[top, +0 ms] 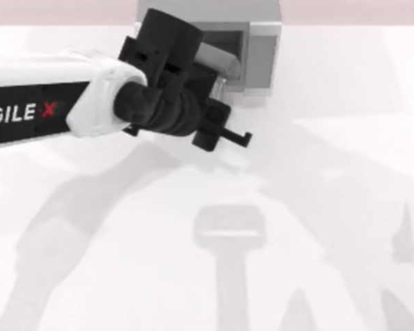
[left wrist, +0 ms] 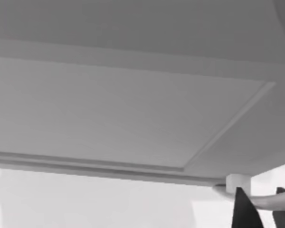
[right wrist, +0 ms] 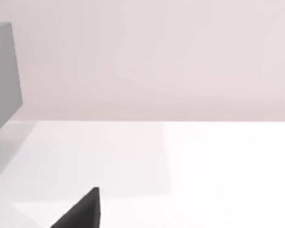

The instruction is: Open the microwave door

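The grey microwave [top: 259, 17] stands at the table's back, near the middle. The microwave door [top: 221, 61] is swung partway out from its left side, with a dark gap showing behind its free edge. My left arm reaches in from the left and covers most of the door. In the left wrist view the door's framed window [left wrist: 123, 114] fills the picture. My left gripper [left wrist: 262, 209] [top: 217, 96] is at the door's free edge, its fingertips [left wrist: 242, 211] closed round the pale bar handle [left wrist: 270, 200].
The narrow control panel [top: 262, 58] is on the microwave's right. The white table [top: 317, 207] carries only arm shadows. My right gripper [right wrist: 85, 211] is parked off to the right, out of the top view; its wrist view shows the microwave's side [right wrist: 2, 76] and the pink wall.
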Motion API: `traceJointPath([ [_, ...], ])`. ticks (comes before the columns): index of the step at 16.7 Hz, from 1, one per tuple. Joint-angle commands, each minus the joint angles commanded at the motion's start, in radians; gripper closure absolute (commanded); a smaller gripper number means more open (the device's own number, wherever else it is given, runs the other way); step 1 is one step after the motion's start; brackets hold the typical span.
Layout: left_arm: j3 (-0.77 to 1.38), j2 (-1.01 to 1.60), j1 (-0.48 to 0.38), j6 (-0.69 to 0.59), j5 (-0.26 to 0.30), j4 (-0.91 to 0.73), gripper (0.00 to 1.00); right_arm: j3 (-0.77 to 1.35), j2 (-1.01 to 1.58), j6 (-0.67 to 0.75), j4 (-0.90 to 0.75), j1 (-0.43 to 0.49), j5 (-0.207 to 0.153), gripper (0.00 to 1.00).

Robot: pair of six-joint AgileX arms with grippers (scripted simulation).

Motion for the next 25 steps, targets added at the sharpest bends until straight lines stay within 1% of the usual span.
traceJointPath([
  [22, 0.000, 0.000, 0.000, 0.000, 0.000, 0.000, 1.00, 0.000, 0.000, 0.000, 0.000, 0.000, 0.000, 0.00],
  [25, -0.006, -0.003, -0.002, 0.006, 0.016, -0.001, 1.00, 0.000, 0.000, 0.000, 0.000, 0.000, 0.000, 0.00],
])
